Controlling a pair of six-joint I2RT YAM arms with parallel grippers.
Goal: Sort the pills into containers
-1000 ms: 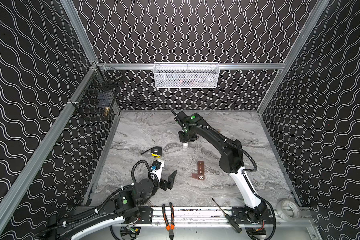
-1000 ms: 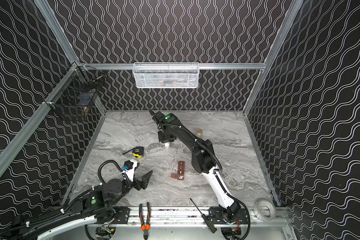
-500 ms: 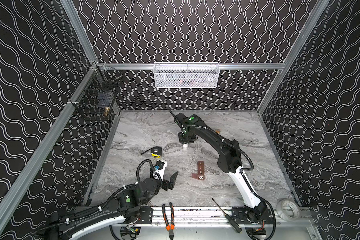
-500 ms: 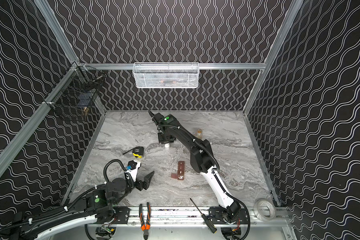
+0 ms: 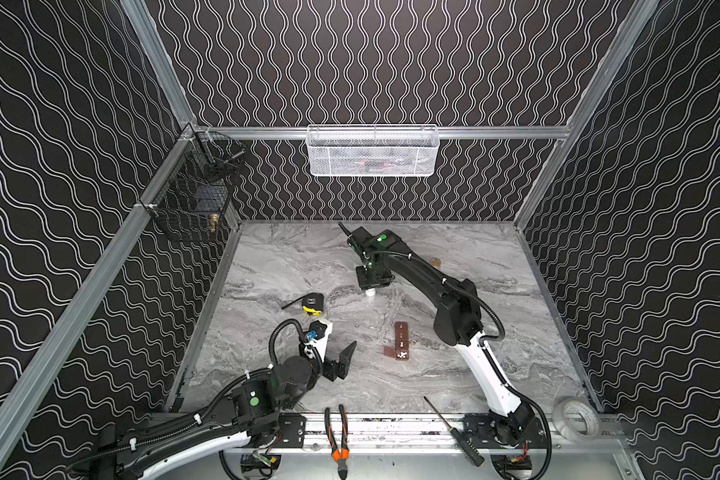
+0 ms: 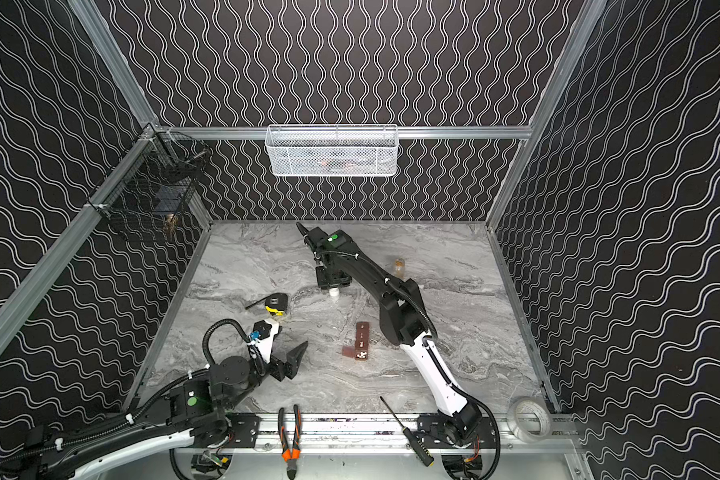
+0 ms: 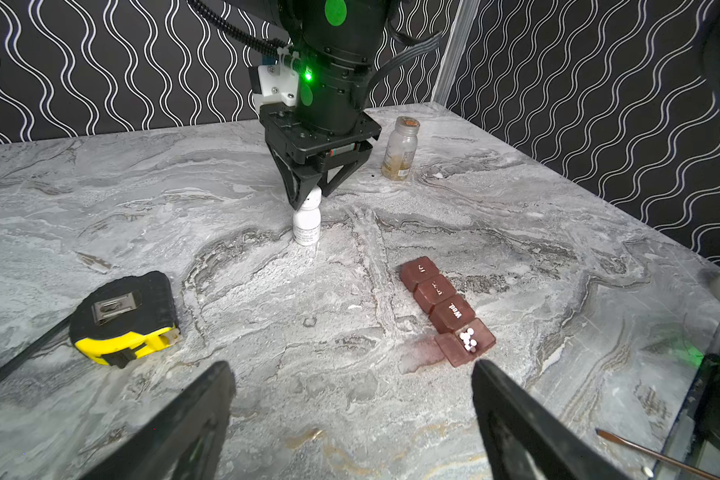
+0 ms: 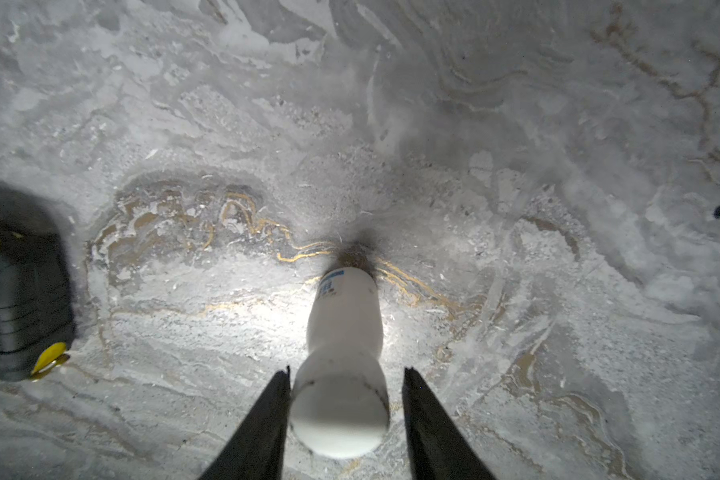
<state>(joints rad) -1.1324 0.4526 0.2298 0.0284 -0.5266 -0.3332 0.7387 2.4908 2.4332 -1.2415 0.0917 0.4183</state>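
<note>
- Containers (image 5: pixel 400 341), a dark reddish-brown strip of four joined compartments, lie on the grey marbled desk (image 5: pixel 495 374) a little right of centre, between the two arms and touched by neither.
- Three compartments are shut, with white lettering on top. The end one nearest the front rail (image 5: pixel 391 428) has its lid (image 5: pixel 389 352) flipped open to the left, and small white pills (image 7: pixel 468 338) lie inside it.
- Far left, a black wire basket (image 5: pixel 192 199) hangs above the desk's edge.
- Left tool (image 7: pixel 351 368) hovers low over the front left of the desk. Its jaws are spread wide with nothing between them, and it points toward the strip's open end without touching it.
- Just behind it, a black and yellow tape measure (image 5: pixel 313 302) lies flat, belt clip up.
- Orange-handled pliers (image 5: pixel 336 436) rest on the front rail.
- A white mesh basket (image 5: pixel 373 151) hangs at the middle of the back wall.
- Below it, toward the back of the desk, a small white bottle (image 5: pixel 370 292) stands upright.
- Right tool (image 8: pixel 346 372) points straight down over that bottle, with a finger on each side of its cap. One finger sits at the cap's edge and the other shows a clear gap, so the jaws are narrowly parted, not clamped.
- Further right, a small clear bottle (image 7: pixel 400 149) with a brown cap stands alone.
- A screwdriver (image 5: pixel 454 432) lies across the front rail.
- A roll of tape (image 5: pixel 576 417) sits at the front right corner.
</note>
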